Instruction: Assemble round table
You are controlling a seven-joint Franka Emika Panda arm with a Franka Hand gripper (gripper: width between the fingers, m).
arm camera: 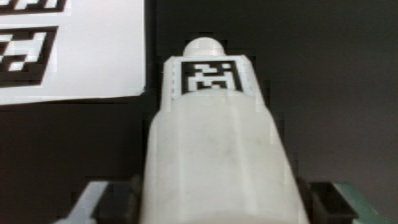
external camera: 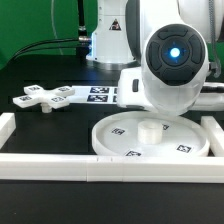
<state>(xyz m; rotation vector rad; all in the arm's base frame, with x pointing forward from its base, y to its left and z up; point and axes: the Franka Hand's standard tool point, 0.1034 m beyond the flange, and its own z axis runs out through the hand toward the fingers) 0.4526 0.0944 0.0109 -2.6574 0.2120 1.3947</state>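
In the wrist view my gripper (arm camera: 210,206) is shut on the white cylinder leg (arm camera: 214,130), which fills the space between both fingers (arm camera: 98,200). A square tag sits near the leg's far end, over the black table. In the exterior view the large rimmed disc (external camera: 160,145) lies flat at the front with its hub (external camera: 149,127) upward. The cross-shaped foot (external camera: 45,98) lies at the exterior view's left. The arm's round joint (external camera: 175,60) hangs above the disc and hides the gripper and leg there.
The marker board (external camera: 100,95) lies behind the disc; its corner shows in the wrist view (arm camera: 63,50). White border rails run along the front (external camera: 60,165) and the exterior view's right (external camera: 212,130). The robot base (external camera: 108,40) stands at the back.
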